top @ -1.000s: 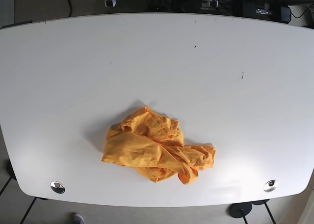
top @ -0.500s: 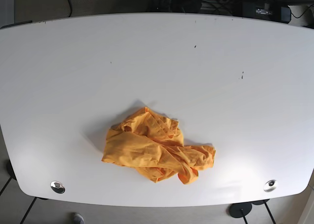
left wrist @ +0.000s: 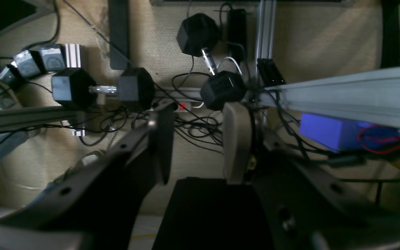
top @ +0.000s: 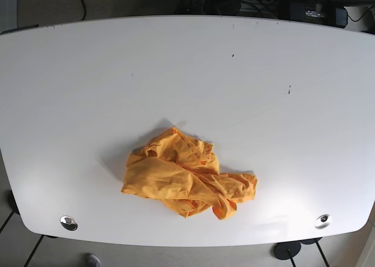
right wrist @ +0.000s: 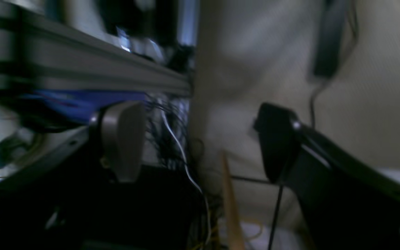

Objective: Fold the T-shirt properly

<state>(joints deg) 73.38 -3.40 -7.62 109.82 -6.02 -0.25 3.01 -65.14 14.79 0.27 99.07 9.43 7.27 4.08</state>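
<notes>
An orange T-shirt (top: 184,176) lies crumpled in a heap on the white table (top: 187,74), near the front edge, a little left of centre. Neither gripper shows in the base view. In the left wrist view my left gripper (left wrist: 200,139) is open and empty, pointing at the floor behind the table. In the right wrist view, which is blurred, my right gripper (right wrist: 200,142) is open and empty, also off the table. The shirt shows in neither wrist view.
Two round metal fittings (top: 68,222) (top: 323,221) sit at the table's front corners. Dumbbells (left wrist: 99,89), cables, a power strip and an aluminium frame bar (left wrist: 342,93) lie on the floor under the left gripper. Dark equipment and cables line the table's far edge (top: 304,9).
The gripper tips seen at the top edge of the base view one second ago have withdrawn out of sight. The shirt has not moved.
</notes>
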